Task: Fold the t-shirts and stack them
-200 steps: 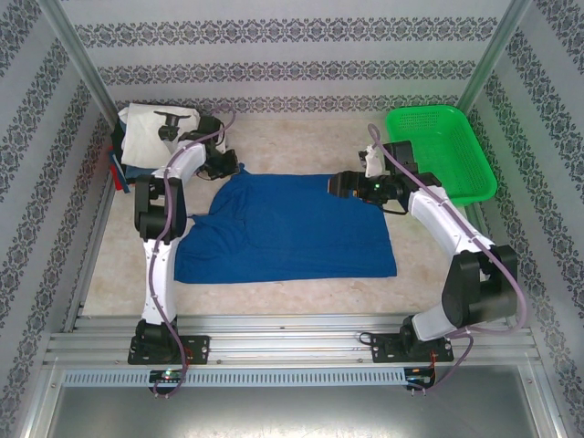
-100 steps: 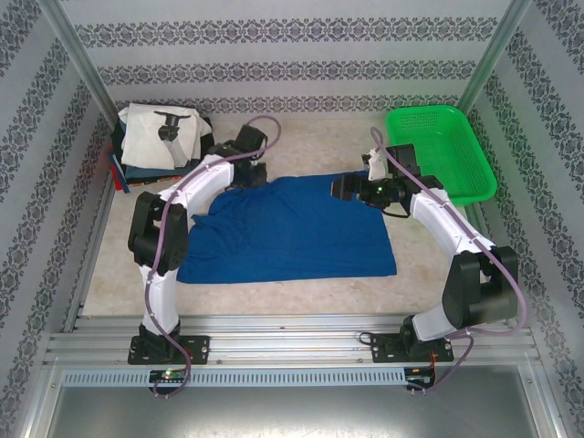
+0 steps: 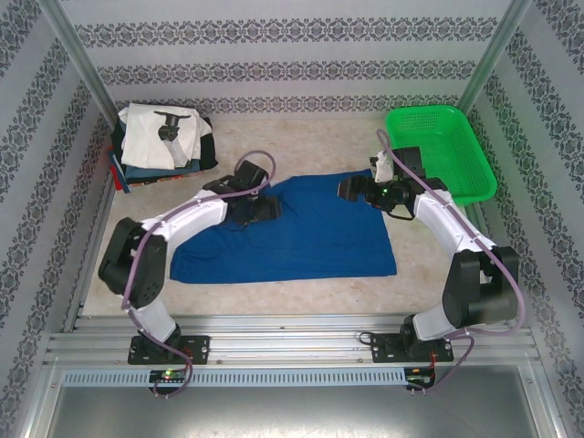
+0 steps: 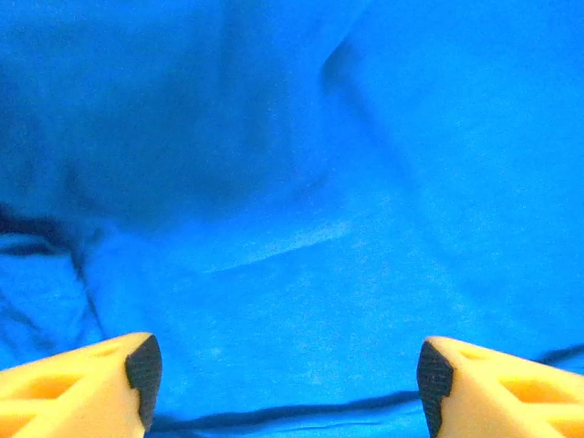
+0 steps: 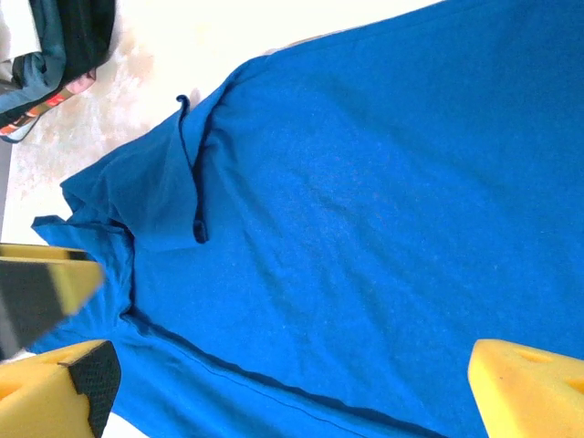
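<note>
above blue t-shirt [image 3: 310, 239], left pincer [image 4: 283, 374], right pincer [image 5: 287, 383] open, empty

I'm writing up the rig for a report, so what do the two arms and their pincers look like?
Both arms have white link shells and black joints: left arm, right arm. A greyish-purple cable runs along each. The left pincer and right pincer have yellow fingers tipped with black pads. A green light glows near the right wrist.

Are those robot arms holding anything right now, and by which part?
Nothing is held: the left fingers and right fingers stand open over the blue t-shirt, not pinching it.
</note>
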Controlling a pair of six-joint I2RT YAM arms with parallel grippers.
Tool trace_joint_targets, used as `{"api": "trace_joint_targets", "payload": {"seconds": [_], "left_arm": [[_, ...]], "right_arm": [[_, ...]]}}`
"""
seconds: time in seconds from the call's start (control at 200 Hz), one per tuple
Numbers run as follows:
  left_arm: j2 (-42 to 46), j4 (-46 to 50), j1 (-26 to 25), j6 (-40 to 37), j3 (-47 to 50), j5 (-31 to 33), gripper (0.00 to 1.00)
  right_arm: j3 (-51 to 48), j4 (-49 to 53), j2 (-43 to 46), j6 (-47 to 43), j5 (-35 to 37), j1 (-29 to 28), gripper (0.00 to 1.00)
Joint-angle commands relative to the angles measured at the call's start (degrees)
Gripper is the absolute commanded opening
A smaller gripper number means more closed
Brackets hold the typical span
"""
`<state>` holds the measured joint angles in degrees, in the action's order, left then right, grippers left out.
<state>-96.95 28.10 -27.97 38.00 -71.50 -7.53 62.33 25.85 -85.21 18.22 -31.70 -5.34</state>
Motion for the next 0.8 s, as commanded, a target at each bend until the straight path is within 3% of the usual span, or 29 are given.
{"api": "trace_joint_targets", "payload": {"seconds": [0.0,0.115,0.205,0.35,0.59,0.794], "left_arm": [[3.7,-0.2,5.2,-0.8,-4.7,0.4,0.80],[-0.9,3.5,12.7,-6.7,-12.1,-6.4,0.83],[-8.7,9.4,15.5,-14.8,-21.1,-11.7,0.82],[-22.5,18.5,17.5,-22.9,-35.6,-17.6,0.76],[-35.8,18.2,17.9,-28.1,-46.4,-29.8,0.68],[-39.8,15.3,17.3,-27.0,-46.7,-29.0,0.61]], "right_arm": [[-0.5,-0.7,1.3,0.5,0.6,0.5,0.98],[-0.5,-1.0,1.2,0.6,0.1,0.6,0.98],[-0.6,-1.1,1.2,0.8,-0.5,0.5,0.98],[-0.7,-0.7,1.3,0.5,-1.3,0.4,0.98],[-2.1,-0.3,2.4,0.5,-1.6,0.2,0.98],[-3.0,0.2,3.7,0.5,-1.3,0.2,0.98]]}}
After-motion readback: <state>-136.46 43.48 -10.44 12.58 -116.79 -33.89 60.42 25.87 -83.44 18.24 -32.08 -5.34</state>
